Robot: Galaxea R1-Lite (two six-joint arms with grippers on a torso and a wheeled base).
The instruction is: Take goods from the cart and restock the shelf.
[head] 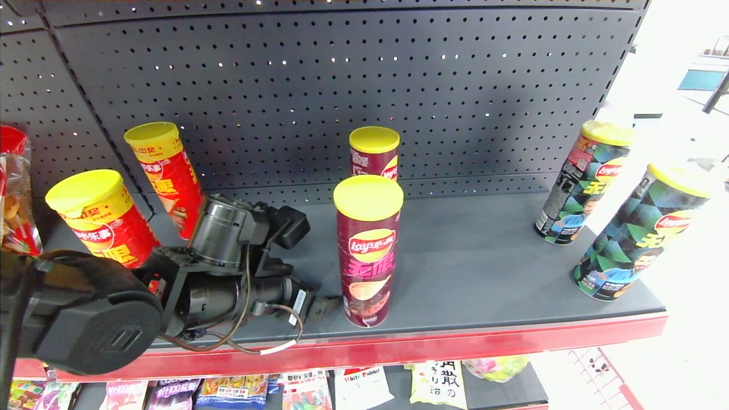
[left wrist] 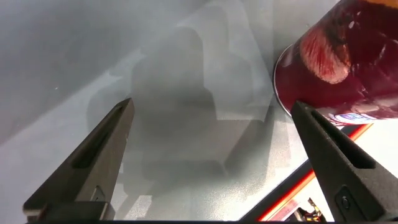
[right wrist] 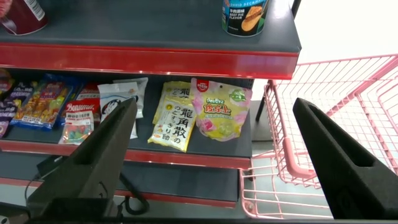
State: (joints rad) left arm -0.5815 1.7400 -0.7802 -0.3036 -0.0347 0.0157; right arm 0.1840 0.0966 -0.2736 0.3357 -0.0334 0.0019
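A maroon chip can [head: 367, 250] with a yellow lid stands upright near the front edge of the grey shelf [head: 484, 267]. My left gripper [head: 326, 305] sits low on the shelf just left of its base, open and empty. In the left wrist view the can [left wrist: 348, 62] lies outside the left gripper [left wrist: 212, 106], beside one finger. My right gripper [right wrist: 216, 102] is open with nothing in it, held in front of the lower shelves, with the pink cart [right wrist: 336, 149] beside it.
A second maroon can [head: 374, 151] stands behind the first. Two red cans [head: 102, 219] are at the left and two dark patterned cans [head: 592, 182] at the right. Snack bags [right wrist: 221, 109] lie on the lower shelf. Bare shelf lies between the maroon and dark cans.
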